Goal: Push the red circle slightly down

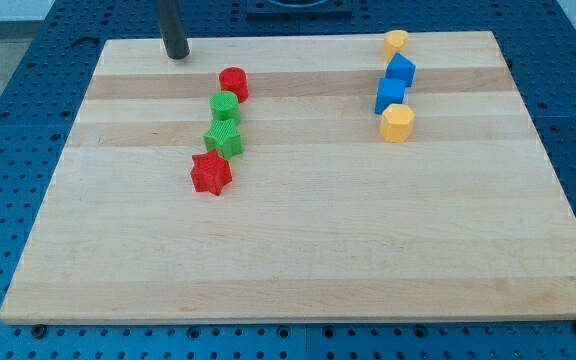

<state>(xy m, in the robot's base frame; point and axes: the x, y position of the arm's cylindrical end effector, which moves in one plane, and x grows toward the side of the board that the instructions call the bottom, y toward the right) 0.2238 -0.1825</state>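
Note:
The red circle [234,83] sits on the wooden board [298,250] in the upper left part of the view. It heads a slanting line of blocks: a green circle [225,107] touches it just below, then a green star [224,137], then a red star [210,172]. My tip [176,55] rests on the board near its top edge, up and to the left of the red circle, about a block's width apart from it.
At the view's upper right stands a second column: a yellow heart-like block [396,42], a blue block [401,70], a second blue block [390,95] and a yellow hexagon [397,122]. A blue perforated table surrounds the board.

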